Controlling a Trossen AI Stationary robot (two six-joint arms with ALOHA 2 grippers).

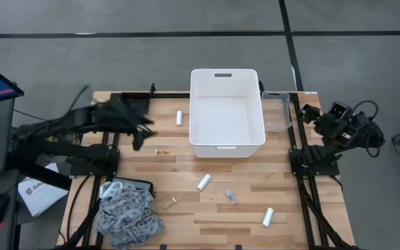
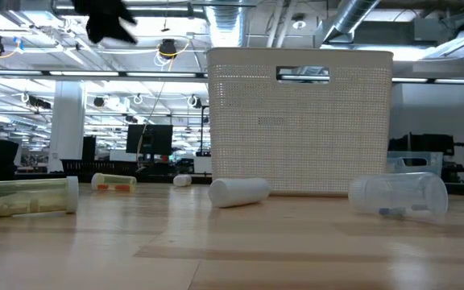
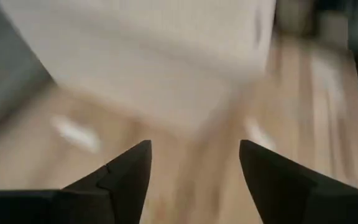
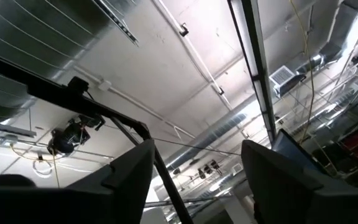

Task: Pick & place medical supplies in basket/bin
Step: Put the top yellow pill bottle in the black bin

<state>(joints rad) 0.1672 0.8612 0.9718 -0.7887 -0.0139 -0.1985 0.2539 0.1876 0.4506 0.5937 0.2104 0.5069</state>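
In the high view we see the large white tub (image 1: 226, 112) standing at the upper centre of the wooden tabletop (image 1: 186, 208), with the smaller clear bin (image 1: 278, 111) just beside its right wall. One white gauze roll (image 1: 179, 117) lies left of the tub, a second gauze roll (image 1: 204, 182) lies below it at mid-frame, and a third gauze roll (image 1: 268, 217) sits at the lower right. Between the last two rests the tiny clear vial (image 1: 230, 197). A small clear vial with orange contents lies left of the tub's lower corner, and another vial, with yellowish contents, lies near the grey patterned bandage (image 1: 127, 217) heaped at the lower left.

The left end effector (image 1: 139, 132) hangs above the tabletop at the upper left, near the first roll; in its wrist view its fingers (image 3: 126, 177) stand spread with nothing between them. The right end effector (image 1: 304, 114) sits at the right edge beside the clear bin, and its fingers (image 4: 129, 177) are likewise spread and empty, pointing up at the ceiling.
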